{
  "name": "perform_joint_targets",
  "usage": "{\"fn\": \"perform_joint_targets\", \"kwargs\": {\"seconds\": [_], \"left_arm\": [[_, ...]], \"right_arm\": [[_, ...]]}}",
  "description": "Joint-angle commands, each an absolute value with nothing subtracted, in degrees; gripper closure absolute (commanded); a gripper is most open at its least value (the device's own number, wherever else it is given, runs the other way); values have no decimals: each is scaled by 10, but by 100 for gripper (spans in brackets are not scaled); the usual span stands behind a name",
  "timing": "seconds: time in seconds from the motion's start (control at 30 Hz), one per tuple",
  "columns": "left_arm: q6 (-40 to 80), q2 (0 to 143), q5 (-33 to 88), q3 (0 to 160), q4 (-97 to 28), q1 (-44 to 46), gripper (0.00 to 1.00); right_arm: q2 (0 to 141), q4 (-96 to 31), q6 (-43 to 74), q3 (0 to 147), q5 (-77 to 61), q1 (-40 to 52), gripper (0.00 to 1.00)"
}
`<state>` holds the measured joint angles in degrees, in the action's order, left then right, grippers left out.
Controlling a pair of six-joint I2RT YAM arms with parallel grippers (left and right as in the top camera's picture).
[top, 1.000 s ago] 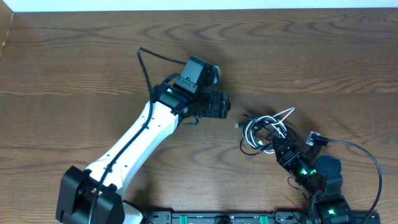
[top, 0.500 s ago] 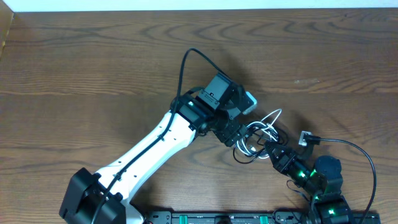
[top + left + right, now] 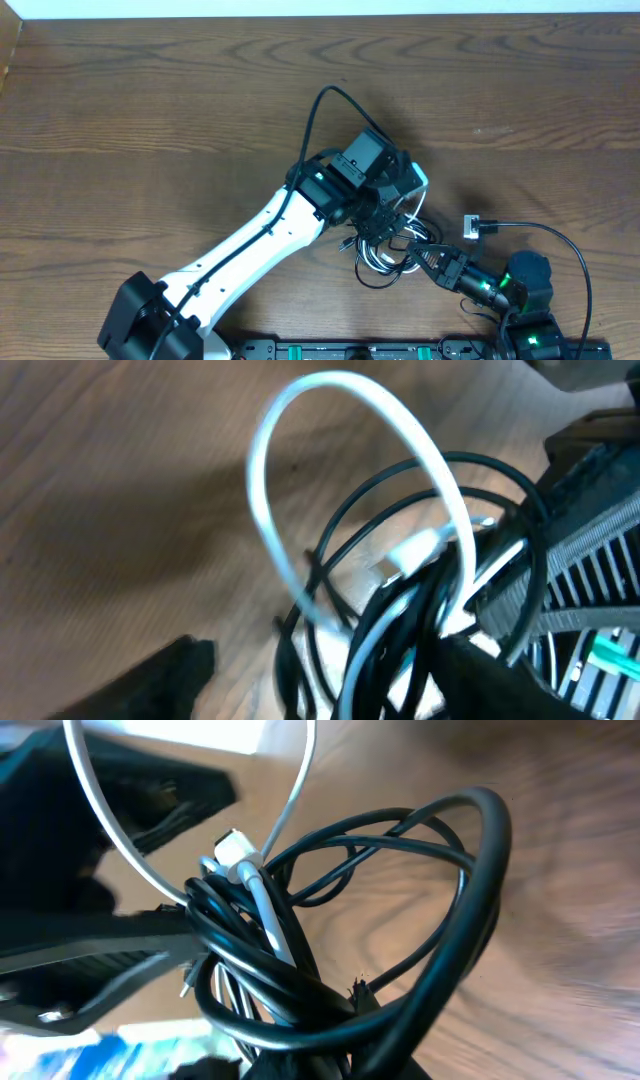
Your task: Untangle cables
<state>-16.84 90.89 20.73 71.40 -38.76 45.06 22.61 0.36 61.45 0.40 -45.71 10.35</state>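
Note:
The cables (image 3: 378,262) lie knotted in a bundle at the table's front centre. It is made of several black loops (image 3: 300,990) with a thin white cord (image 3: 268,510) arching out, and a white plug (image 3: 232,848) in the middle. My right gripper (image 3: 432,258) is shut on the black strands at the bundle's right side (image 3: 345,1060). My left gripper (image 3: 383,228) is over the bundle from the back, jaws open. Its dark fingers (image 3: 175,675) stand on either side of the strands, gripper (image 3: 325,670) astride them. The bundle's lower strands are hidden under both grippers.
The right arm's own thick black wire (image 3: 565,240) loops to a small connector (image 3: 473,226) just right of the bundle. The left arm's white link (image 3: 250,245) crosses the front left. A black rail (image 3: 400,352) runs along the front edge.
The left arm swung right and forward from mid-table to above the bundle. The right gripper drew the bundle left and nearer the front, staying shut on it.

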Motion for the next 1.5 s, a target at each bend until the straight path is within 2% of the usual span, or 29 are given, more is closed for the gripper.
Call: {"fn": "perform_joint_targets", "kwargs": {"seconds": [0.0, 0.1, 0.2, 0.23, 0.63, 0.93, 1.17, 1.47], "left_arm": [[-176, 911, 210, 722, -387, 460, 41], [-176, 924, 209, 722, -388, 460, 58], [-176, 940, 182, 722, -387, 460, 86], [-175, 944, 159, 722, -387, 460, 92], [-70, 946, -98, 722, -328, 459, 93], [17, 946, -196, 722, -270, 448, 93], [115, 943, -201, 722, -269, 400, 93], [118, 920, -126, 722, -269, 377, 93]], "right_arm": [[222, 17, 624, 3, -521, 103, 99], [222, 18, 632, 3, -541, 103, 99], [222, 17, 632, 3, -561, 103, 99], [222, 17, 632, 3, -566, 103, 99], [222, -21, 617, 3, -512, 103, 99], [224, -32, 598, 3, -417, 103, 99], [224, -30, 567, 3, -387, 103, 99], [226, -27, 541, 3, -321, 103, 98]]}}
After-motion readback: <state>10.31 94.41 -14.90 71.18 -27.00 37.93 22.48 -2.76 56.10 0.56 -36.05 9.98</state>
